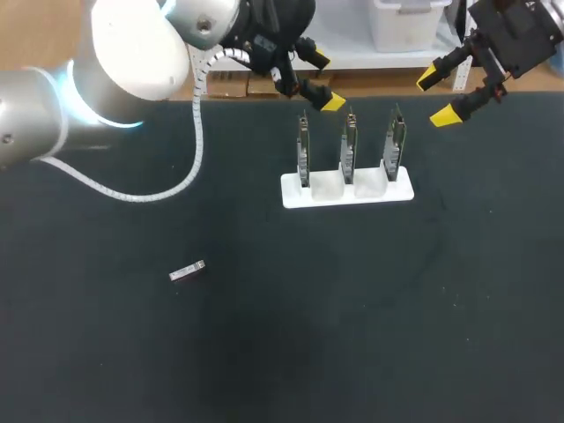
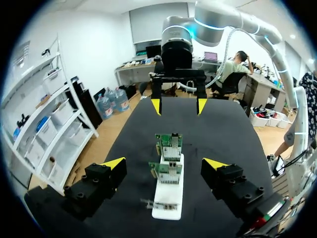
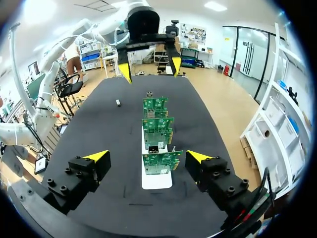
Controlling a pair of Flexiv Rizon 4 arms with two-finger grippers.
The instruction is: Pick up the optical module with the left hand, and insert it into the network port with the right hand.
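The optical module, a small grey metal bar, lies flat on the black table to the front left, far from both grippers. It also shows in the right wrist view as a small module off to one side of the boards. Three green circuit boards stand upright in a white holder. My left gripper hangs open above the leftmost board, nothing in it. My right gripper is open and empty, up beside the rightmost board. Each wrist view looks along the row of boards at the other gripper.
The black table spreads wide in front of the holder. A white cable loops down from my left arm over the table's left part. The table's far edge runs just behind the boards.
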